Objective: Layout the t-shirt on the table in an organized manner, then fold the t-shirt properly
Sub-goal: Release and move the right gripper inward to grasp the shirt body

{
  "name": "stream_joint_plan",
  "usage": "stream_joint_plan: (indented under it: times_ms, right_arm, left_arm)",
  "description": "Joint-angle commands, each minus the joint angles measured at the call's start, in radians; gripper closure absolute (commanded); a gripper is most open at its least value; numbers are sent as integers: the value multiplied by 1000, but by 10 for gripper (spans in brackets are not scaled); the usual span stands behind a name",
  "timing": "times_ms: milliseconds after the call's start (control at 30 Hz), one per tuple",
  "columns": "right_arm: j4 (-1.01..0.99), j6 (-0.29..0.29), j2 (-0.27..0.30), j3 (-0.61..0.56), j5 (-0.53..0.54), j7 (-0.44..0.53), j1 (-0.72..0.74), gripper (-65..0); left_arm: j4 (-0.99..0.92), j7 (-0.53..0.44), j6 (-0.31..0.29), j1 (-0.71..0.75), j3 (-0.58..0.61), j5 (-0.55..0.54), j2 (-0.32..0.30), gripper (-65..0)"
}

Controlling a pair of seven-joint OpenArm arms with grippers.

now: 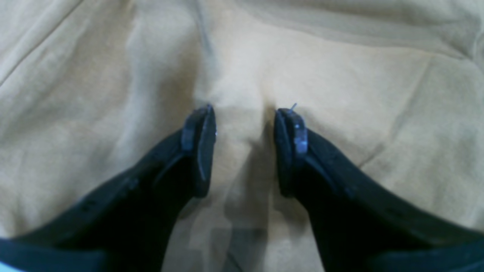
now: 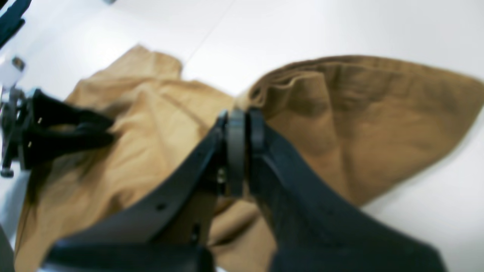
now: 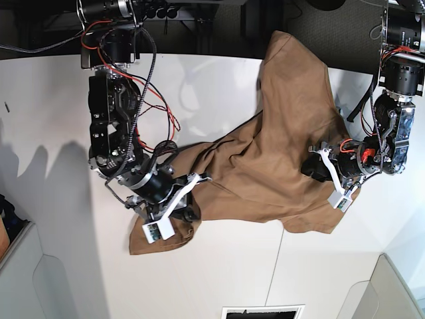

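Tan-brown cloth, i.e. the t-shirt [image 3: 265, 159], lies crumpled across the white worktop [image 3: 53, 100], one part trailing toward the worktop's far edge, another bunched near its front. Layout step is underway, not done: no flat outline, sleeves and hem not readable as such (too many ridges), and folding hasn't begun. Right hand [image 2: 242, 117] is clenched on a pinch of the shirt's edge, at the end of the shirt nearest the worktop's front. Left hand [image 1: 245, 113] is released, fingers spread w/ tips down on or just above the cloth at the shirt's opposite side, a ridge of fabric between them, nothing gripped. Left to do, as I judge it: spread flat, straighten, then fold.
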Motion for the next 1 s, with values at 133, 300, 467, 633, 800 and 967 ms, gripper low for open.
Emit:
stream_joint_plan:
  times_ms: [133, 300, 467, 633, 800, 967]
  right_arm:
    - [-111, 4, -20, -114, 3, 41, 23, -362]
    - [-106, 4, -20, -166, -4, 16, 24, -388]
    - [7, 4, -18, -124, -15, 21, 24, -388]
    - [45, -27, -17, -14, -37, 43, 44, -388]
    - [-23, -76, -1, 97, -82, 58, 96, -388]
    - [-207, -74, 32, 108, -82, 95, 162, -387]
  left_arm:
    - [2, 61, -5, -2, 2, 23, -11, -284]
    - [2, 60, -5, -1, 2, 18, -11, -284]
    - [2, 61, -5, 1, 2, 18, -11, -284]
    - [2, 60, -5, 1, 2, 18, -11, -284]
    - [2, 60, -5, 8, 2, 15, -11, -284]
    - [2, 60, -5, 13, 2, 11, -11, -284]
